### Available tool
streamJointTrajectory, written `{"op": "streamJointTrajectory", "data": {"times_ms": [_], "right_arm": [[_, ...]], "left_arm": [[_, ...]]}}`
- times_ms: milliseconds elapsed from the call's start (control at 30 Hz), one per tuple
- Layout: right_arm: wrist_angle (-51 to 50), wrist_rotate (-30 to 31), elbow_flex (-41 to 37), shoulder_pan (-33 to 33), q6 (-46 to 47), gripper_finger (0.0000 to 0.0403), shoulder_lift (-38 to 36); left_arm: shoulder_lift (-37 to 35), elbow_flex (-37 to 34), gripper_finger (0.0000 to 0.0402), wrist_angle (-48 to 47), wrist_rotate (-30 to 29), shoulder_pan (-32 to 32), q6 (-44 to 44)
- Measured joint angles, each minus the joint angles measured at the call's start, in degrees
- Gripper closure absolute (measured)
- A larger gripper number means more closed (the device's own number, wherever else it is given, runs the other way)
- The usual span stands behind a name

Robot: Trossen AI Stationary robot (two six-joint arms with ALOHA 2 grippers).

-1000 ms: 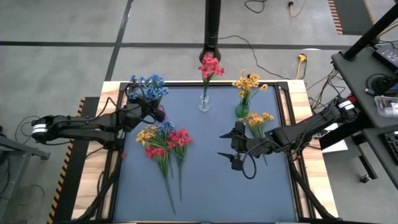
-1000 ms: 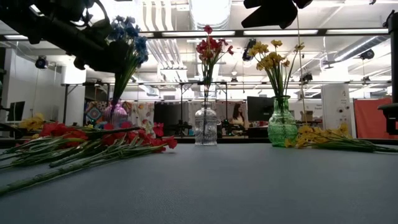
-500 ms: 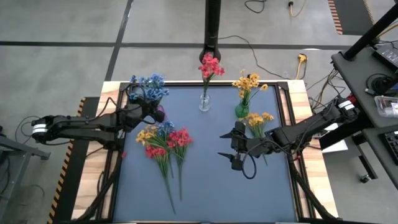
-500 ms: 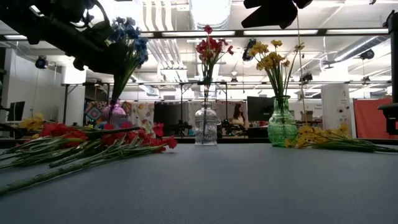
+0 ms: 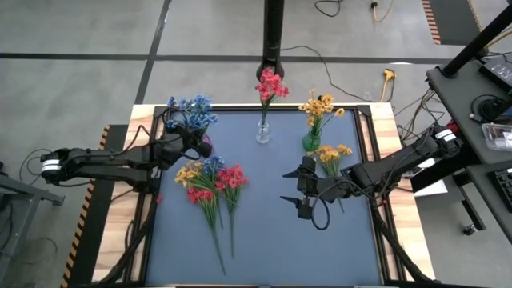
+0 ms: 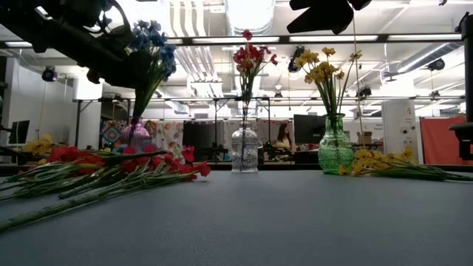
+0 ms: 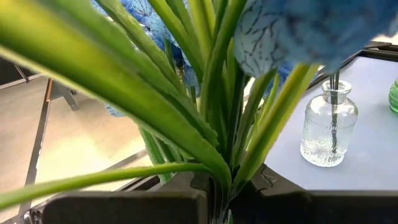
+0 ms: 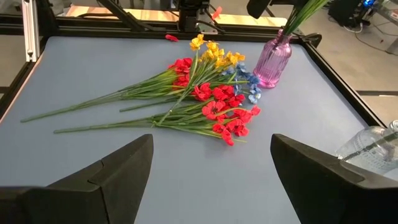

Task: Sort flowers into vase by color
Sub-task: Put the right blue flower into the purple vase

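Note:
A blue flower sprig (image 5: 192, 112) stands with its stems in the purple vase (image 5: 206, 148) at the table's far left; my left gripper (image 5: 190, 144) is shut on it. Red blossoms (image 5: 270, 84) stand in the clear vase (image 5: 262, 132), yellow ones (image 5: 318, 106) in the green vase (image 5: 311, 142). A mixed pile of red, blue and yellow sprigs (image 5: 212, 180) lies left of centre, stems toward the near edge. One yellow sprig (image 5: 332, 154) lies by the green vase. My right gripper (image 5: 301, 192) hovers open right of centre, touching nothing. My left gripper (image 7: 227, 186) pinches the blue sprig's bundle of green stems (image 7: 219, 165) between its two fingers, below the blossoms. It comes roughly level from the table's left side, fingers across the stems. The sprig leans slightly, its lower end inside the purple vase (image 6: 137, 134).
The three vases stand in a row along the far edge. Bare blue mat (image 5: 264, 240) stretches across the near half and the centre. The raised table frame (image 5: 376, 160) borders the right side. The right gripper's wide fingers (image 8: 106, 180) face the pile across the table.

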Motion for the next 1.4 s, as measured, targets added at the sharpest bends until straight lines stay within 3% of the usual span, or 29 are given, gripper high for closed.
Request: {"op": "streamJointTrajectory", "data": {"times_ms": [567,733,1100,1400], "right_arm": [[0.0,0.0,0.0,0.0,0.0,0.0085,0.0],[0.0,0.0,0.0,0.0,0.0,0.0085,0.0],[0.0,0.0,0.0,0.0,0.1,0.0085,0.0],[0.0,0.0,0.0,0.0,0.0,0.0085,0.0]], "left_arm": [[0.0,0.0,0.0381,0.0,-0.5,0.0,-0.2],[0.0,0.0,0.0346,-0.1,-0.5,0.0,-0.4],[0.0,0.0,0.0225,-0.1,-0.5,0.0,-0.7],[0.0,0.0,0.0183,-0.4,-0.4,0.0,-2.1]]}}
